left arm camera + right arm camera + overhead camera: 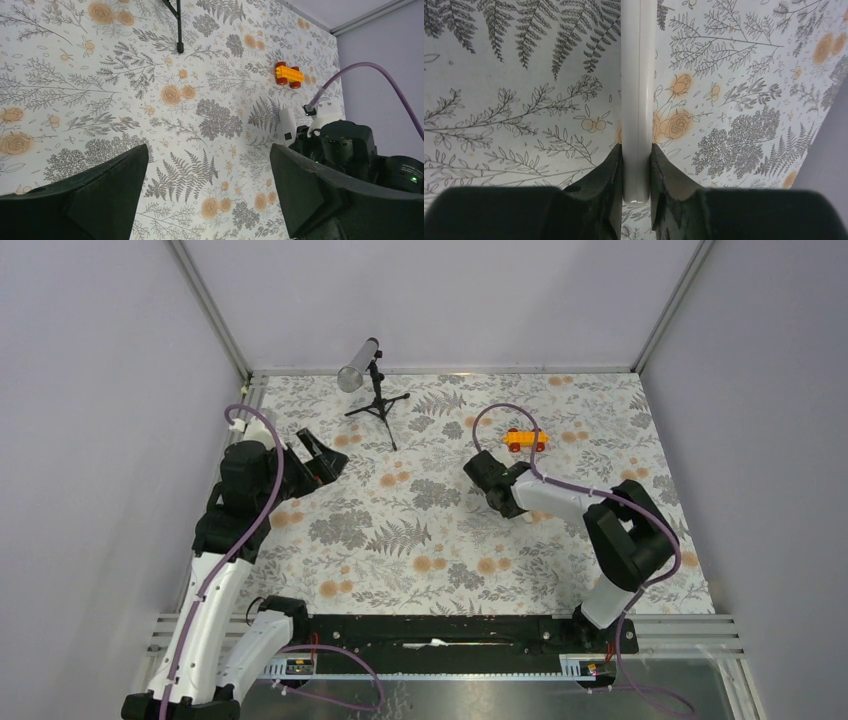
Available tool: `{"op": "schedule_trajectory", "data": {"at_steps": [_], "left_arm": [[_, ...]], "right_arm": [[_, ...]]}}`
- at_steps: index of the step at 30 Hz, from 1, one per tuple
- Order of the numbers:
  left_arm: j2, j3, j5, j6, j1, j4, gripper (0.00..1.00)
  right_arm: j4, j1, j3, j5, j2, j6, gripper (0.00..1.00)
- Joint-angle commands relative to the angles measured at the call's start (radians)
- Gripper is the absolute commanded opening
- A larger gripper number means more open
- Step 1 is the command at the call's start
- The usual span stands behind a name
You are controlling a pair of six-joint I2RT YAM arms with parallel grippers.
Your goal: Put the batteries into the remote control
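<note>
Remote (pixel 638 100), seemingly edge-on with only its white side showing, sits clamped between the right gripper (pixel 636 150) fingers over the table (pixel 400 540), near the car (pixel 525 439). Left gripper (pixel 207 155) gapes wide, empty.

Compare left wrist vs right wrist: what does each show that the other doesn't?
Left wrist only: the left gripper with jaws wide open and nothing between them, the orange toy car, a black tripod leg.
Right wrist only: the right gripper up close, clamped on the white edge of the remote control.
Both: the remote control, small and distant in left wrist, and the floral table cover.
</note>
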Motion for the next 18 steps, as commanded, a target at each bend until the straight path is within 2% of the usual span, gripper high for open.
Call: {"op": "schedule_trajectory", "data": {"at_steps": [1,5,11,15,18], "left_arm": [[-0.027,0.052,-0.037,0.032,0.004,0.026,0.99],[-0.028,0.068,-0.04,0.047,0.004,0.012,0.99],[-0.019,0.12,-0.054,0.085,0.004,-0.05,0.99],[0.032,0.185,0.027,0.132,0.004,-0.144,0.99],[0.068,0.238,0.015,0.152,0.004,-0.234,0.99]], "right_arm": [[-0.049,0.034,0.037,0.043,0.071,0.017,0.05],[-0.06,0.048,0.057,-0.006,0.105,0.036,0.32],[-0.079,0.048,0.113,-0.153,0.043,0.071,0.53],[-0.077,0.046,0.128,-0.278,-0.062,0.072,0.75],[-0.069,0.044,0.116,-0.315,-0.183,0.094,0.8]]}}
